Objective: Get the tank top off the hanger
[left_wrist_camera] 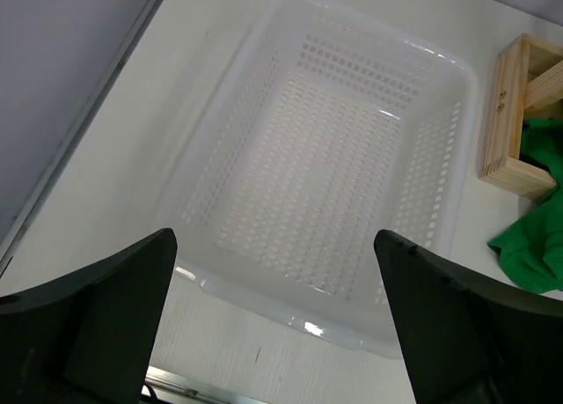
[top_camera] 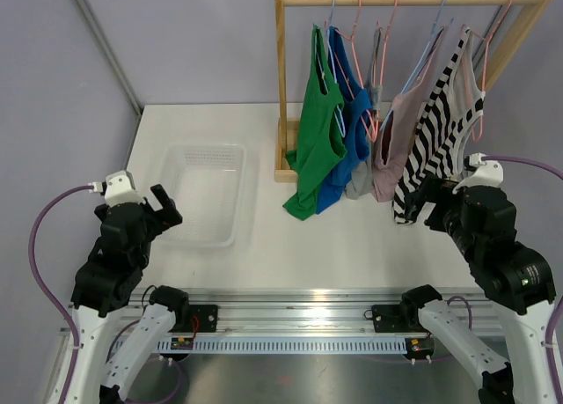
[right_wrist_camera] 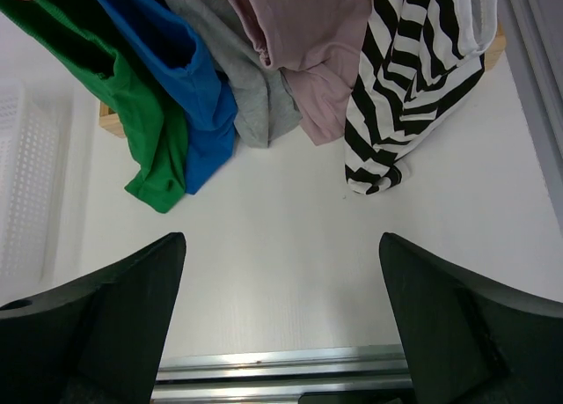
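Because the 5 tank tops hang packed together on 1 wooden rack [top_camera: 281,78], much is covered. The grey tank top [top_camera: 359,188] shows only as a strip between the blue tank top [top_camera: 352,127] and the pink tank top [top_camera: 391,157]. The hangers [top_camera: 354,21] show pink and blue arms among the tops, below their hooks on the rail. The rack's right foot is hidden behind the striped tank top [top_camera: 435,131], which hangs rightmost. The green tank top [top_camera: 317,140] hangs leftmost.

The green and striped hems reach down to the worktop [top_camera: 334,254]. 1 white basket [top_camera: 204,147] sits near the worktop's left edge. Bare surface lies between it and the rack, and from the clothes to the near rail.

The left hand [top_camera: 165,209] hangs over the basket's near rim, fingers apart, holding nothing. The right hand [top_camera: 428,197] is dark against the striped top and hard to make out from above. Its wrist view shows the fingers apart, clear of the clothes.
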You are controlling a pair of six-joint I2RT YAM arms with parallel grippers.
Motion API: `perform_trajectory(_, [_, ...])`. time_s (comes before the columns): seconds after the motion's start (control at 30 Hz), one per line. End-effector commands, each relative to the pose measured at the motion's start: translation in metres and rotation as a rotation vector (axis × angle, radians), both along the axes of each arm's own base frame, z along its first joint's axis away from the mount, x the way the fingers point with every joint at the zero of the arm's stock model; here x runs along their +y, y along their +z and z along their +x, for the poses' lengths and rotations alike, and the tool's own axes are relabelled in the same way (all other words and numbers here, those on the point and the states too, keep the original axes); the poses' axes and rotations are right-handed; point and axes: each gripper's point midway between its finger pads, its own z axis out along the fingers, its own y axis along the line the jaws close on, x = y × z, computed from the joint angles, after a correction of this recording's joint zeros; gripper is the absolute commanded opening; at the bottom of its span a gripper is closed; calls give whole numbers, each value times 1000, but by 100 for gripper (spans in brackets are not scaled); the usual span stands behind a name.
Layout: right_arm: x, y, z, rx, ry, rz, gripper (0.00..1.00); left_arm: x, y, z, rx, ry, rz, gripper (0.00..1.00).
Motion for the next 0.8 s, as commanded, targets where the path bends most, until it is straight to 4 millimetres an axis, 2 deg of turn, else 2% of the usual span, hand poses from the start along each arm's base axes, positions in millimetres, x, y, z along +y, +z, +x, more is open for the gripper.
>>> perform_trajectory(0.0, [2, 13, 5, -33, 11, 0, 99, -4, 20, 4, -61, -17, -19, 99])
perform_trajectory(0.2, [29, 38, 12, -107, 138, 70, 100, -6, 13, 5, -52, -22, -31, 99])
perform_trajectory(0.27, [47, 45, 18, -96, 219, 100, 99, -8, 12, 5, -54, -23, -41, 99])
perform_trajectory(0.3, [54, 58, 19, -118, 257, 117, 100, -9, 11, 6, -57, -30, -45, 99])
perform_trajectory(0.33, [62, 63, 29, -113, 281, 122, 100, -9, 10, 6, -57, -32, -46, 99])
perform_trajectory(0.37, [75, 69, 30, -113, 342, 146, 99, -11, 9, 7, -55, -37, -49, 99])
perform_trajectory(0.4, [79, 90, 31, -156, 367, 156, 99, -11, 8, 7, -55, -35, -49, 99])
perform_trajectory(0.43, [83, 99, 35, -166, 389, 153, 99, -10, 7, 7, -52, -35, -46, 99])
perform_trajectory(0.47, [92, 100, 48, -139, 413, 152, 99, -10, 6, 7, -51, -35, -46, 99])
perform_trajectory(0.5, [93, 125, 50, -190, 420, 153, 100, -10, 6, 6, -55, -35, -47, 99])
perform_trajectory(0.53, [98, 122, 67, -155, 420, 135, 99, -10, 6, 6, -58, -35, -48, 99])
perform_trajectory(0.57, [99, 127, 75, -159, 421, 125, 97, -12, 4, 6, -57, -44, -52, 99])
perform_trajectory(0.6, [98, 147, 78, -197, 421, 115, 95, -13, 4, 6, -62, -54, -54, 99])
perform_trajectory(0.63, [104, 142, 98, -165, 421, 95, 92, -14, 4, 6, -64, -62, -55, 99])
perform_trajectory(0.67, [105, 146, 105, -167, 420, 85, 90, -15, 3, 6, -63, -68, -57, 99])
perform_trajectory(0.7, [105, 164, 107, -208, 421, 83, 85, -16, 3, 6, -61, -71, -58, 99])
perform_trajectory(0.73, [111, 156, 126, -175, 420, 71, 83, -16, 3, 5, -62, -69, -59, 99])
perform_trajectory(0.77, [114, 160, 131, -181, 428, 72, 81, -16, 2, 5, -62, -69, -59, 99])
